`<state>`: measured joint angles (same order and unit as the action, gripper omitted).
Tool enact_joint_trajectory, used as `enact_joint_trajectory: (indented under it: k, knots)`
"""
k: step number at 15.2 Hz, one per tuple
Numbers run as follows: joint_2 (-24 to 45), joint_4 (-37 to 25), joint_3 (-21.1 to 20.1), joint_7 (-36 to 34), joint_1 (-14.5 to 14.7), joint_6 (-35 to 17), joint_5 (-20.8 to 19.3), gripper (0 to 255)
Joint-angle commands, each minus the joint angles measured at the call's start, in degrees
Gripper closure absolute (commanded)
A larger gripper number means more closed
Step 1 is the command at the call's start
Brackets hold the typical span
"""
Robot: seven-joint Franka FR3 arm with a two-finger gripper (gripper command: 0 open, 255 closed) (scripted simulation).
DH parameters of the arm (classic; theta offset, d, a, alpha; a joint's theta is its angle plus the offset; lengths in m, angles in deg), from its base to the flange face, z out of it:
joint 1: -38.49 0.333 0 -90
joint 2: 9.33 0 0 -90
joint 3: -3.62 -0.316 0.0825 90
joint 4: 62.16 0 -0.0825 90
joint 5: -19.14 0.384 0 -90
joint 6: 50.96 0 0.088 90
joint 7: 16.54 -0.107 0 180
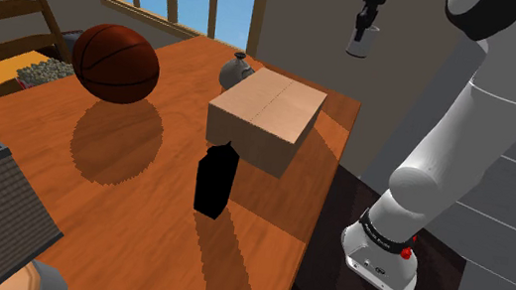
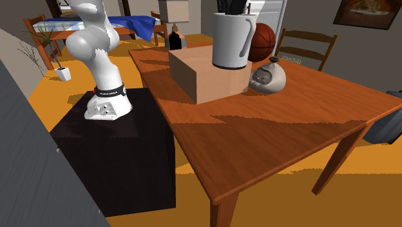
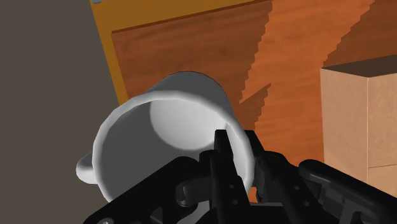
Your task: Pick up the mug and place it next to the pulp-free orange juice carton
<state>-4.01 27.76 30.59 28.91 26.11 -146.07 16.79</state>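
Note:
A white mug (image 1: 360, 47) hangs high in the air, upright, with my gripper (image 1: 365, 23) shut on its rim from above. In the second exterior view the mug (image 2: 230, 40) shows in front of the cardboard box, handle toward that view's right, under the gripper (image 2: 232, 9). In the wrist view one black finger sits inside the mug (image 3: 159, 124) and the other outside, so the gripper (image 3: 240, 162) clasps the wall. A black carton-shaped object (image 1: 214, 178) stands on the wooden table (image 1: 138, 215), on the near side of the box; it also shows far back as the carton (image 2: 174, 39).
A cardboard box (image 1: 267, 118) lies mid-table, with a small grey pot (image 1: 237, 70) behind it and a basketball (image 1: 115, 63) toward the shoulder view's left. A chair (image 1: 4, 35) stands by the far side. The dark stand (image 2: 116, 161) adjoins the table edge.

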Motion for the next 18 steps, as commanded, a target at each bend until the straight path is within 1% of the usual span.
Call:
enact_joint_trajectory:
  k: [1,5,8,11,14,18]
  knots:
    - [0.4,-2.2,0.0,0.2,-0.1,1.8,0.2,255]
    - [1.3,-6.1,0.1,0.6,-0.3,4.9,0.6,255]
    - [-4.3,0.1,-1.8,-4.2,2.6,4.1,-2.0,255]
    - [-9.1,5.2,-4.2,-9.0,4.9,3.7,-3.9,255]
    - [-13.2,9.6,-6.8,-13.7,6.8,3.7,-5.1,255]
    - [-17.7,14.2,-10.5,-19.7,8.9,4.0,-5.8,255]
